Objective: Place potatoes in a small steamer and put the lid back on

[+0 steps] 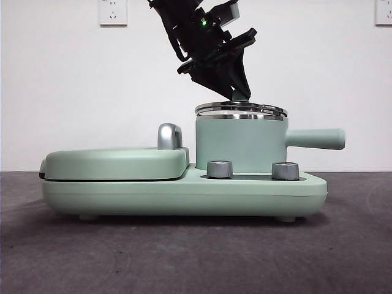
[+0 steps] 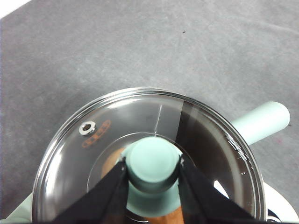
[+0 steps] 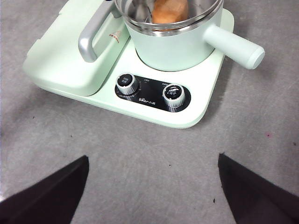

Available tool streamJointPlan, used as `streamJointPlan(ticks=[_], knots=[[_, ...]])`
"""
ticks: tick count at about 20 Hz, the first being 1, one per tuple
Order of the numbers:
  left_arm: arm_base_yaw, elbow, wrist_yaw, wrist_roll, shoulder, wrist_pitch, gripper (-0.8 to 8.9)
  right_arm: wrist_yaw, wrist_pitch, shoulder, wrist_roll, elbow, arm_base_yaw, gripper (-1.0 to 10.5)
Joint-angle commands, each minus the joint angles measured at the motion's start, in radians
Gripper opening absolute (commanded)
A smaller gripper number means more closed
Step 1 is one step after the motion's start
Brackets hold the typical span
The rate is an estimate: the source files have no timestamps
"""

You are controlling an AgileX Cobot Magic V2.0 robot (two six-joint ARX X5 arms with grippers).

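The left gripper point(image 2: 152, 179), jaws clamped on the knob of the lid point(image 1: 241, 109), appears to be seating it on the small steamer point(image 1: 242, 144), potatoes point(image 3: 170, 10) inside; next, release and lift clear; the right gripper point(image 3: 152, 186) waits, jaws apart, at the base's six o'clock.

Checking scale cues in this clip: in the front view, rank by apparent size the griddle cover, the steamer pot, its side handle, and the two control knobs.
1. griddle cover
2. small steamer
3. side handle
4. two knobs: alike, not ranked apart.
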Motion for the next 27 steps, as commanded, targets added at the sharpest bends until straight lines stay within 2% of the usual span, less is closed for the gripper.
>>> streamJointPlan(ticks=[1, 6, 11, 15, 21, 27], knots=[[-0.006, 0.035, 0.025, 0.017, 0.03, 0.024, 0.06, 0.003, 0.007, 0.006, -0.013, 0.006, 0.007, 4.4], [0.002, 0.036, 0.102, -0.018, 0.029, 0.059, 0.06, 0.004, 0.008, 0.006, -0.013, 0.006, 0.007, 4.4], [0.003, 0.036, 0.101, -0.016, 0.029, 0.067, 0.06, 0.004, 0.011, 0.006, -0.011, 0.006, 0.007, 4.4], [0.017, 0.036, 0.067, 0.023, 0.029, 0.047, 0.07, 0.004, 0.011, 0.006, -0.004, 0.006, 0.007, 4.4], [0.027, 0.035, 0.069, 0.068, 0.038, 0.018, 0.07, 0.004, 0.011, 0.006, -0.004, 0.006, 0.007, 4.4], [0.019, 0.035, 0.08, 0.071, 0.049, 0.01, 0.07, 0.003, 0.024, 0.006, -0.004, 0.006, 0.007, 4.4]])
